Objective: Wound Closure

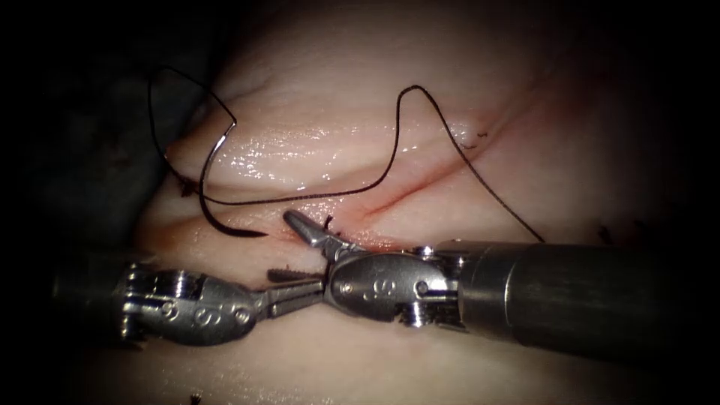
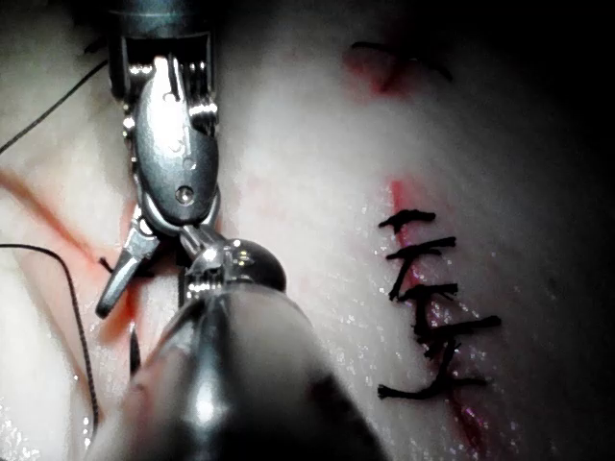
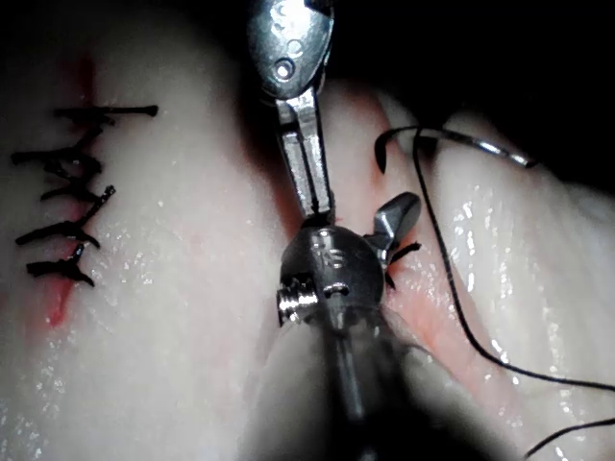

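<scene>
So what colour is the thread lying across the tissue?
The thread is black, dark against the pale tissue; it shows best in the endoscope view.

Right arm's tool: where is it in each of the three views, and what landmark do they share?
Endoscope view: the right arm's tool enters from the right, tip at the cut; the needle lies to its left, in neither tool.
Left wrist view: it reaches in beyond the left arm's own shaft, tip on the red cut.
Right wrist view: nearest the camera, tip beside the cut.
Shared landmark: the left arm's tool, its tip at the right tool's wrist.
</scene>
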